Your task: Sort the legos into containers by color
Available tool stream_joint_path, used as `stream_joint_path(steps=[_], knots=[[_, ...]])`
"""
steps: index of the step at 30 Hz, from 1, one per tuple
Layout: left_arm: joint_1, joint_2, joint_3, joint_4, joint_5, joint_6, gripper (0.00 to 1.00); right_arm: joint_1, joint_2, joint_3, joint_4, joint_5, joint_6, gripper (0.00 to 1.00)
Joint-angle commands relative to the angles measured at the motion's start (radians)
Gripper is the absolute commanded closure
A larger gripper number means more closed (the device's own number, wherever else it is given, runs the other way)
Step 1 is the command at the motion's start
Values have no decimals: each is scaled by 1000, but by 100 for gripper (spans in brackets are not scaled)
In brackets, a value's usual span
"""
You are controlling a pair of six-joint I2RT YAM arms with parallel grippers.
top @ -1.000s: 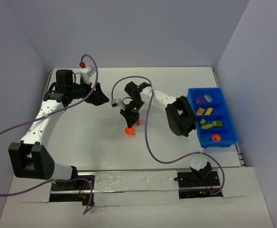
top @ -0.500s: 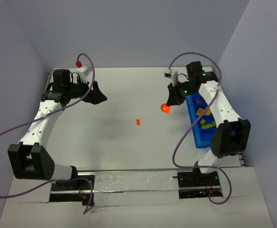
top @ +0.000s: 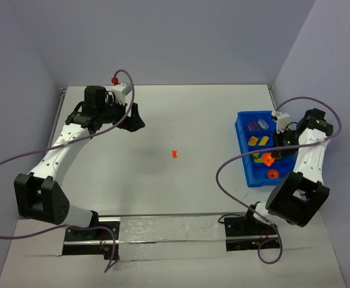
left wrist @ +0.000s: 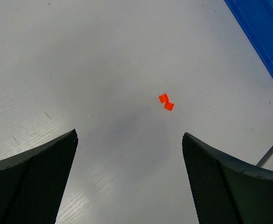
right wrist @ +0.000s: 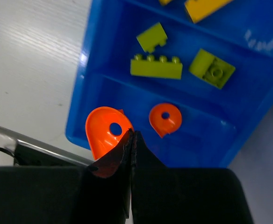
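Observation:
My right gripper (right wrist: 132, 133) is shut on the edge of a rounded orange piece (right wrist: 104, 135), hanging over the near-left corner of the blue tray (right wrist: 87, 93). A second rounded orange piece (right wrist: 165, 119) lies in that nearest compartment. Three lime-green bricks (right wrist: 156, 67) fill the compartment beyond, then two yellow ones (right wrist: 206, 7). In the top view, purple pieces (top: 258, 125) sit in the far compartment. A tiny orange piece (top: 175, 154) lies on the table's middle, also in the left wrist view (left wrist: 166, 102). My left gripper (left wrist: 129, 135) is open with nothing between its fingers, above the table short of that piece.
The blue tray (top: 244, 162) stands against the table's right edge, near the side wall. Purple cables loop over the table beside both arms. A corner of the tray (left wrist: 262, 32) shows at the upper right of the left wrist view.
My right arm has swung from the table's middle to the tray with the rounded orange piece in its grip. The left gripper has shifted slightly right, still open.

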Motion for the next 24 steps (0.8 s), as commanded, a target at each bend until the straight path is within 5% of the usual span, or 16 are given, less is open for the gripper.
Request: stream_joint_path(steps=[1,12,24], knots=[[4,16,62,40,-22,-14,1,-31,-33,-52,10,107,-79,100],[4,22,58,38,-26,-5,1,-23,-5,-182,126,172,-57,100],[4,19,54,40,-31,-4,1,13,59,-148,187,152,46,100]])
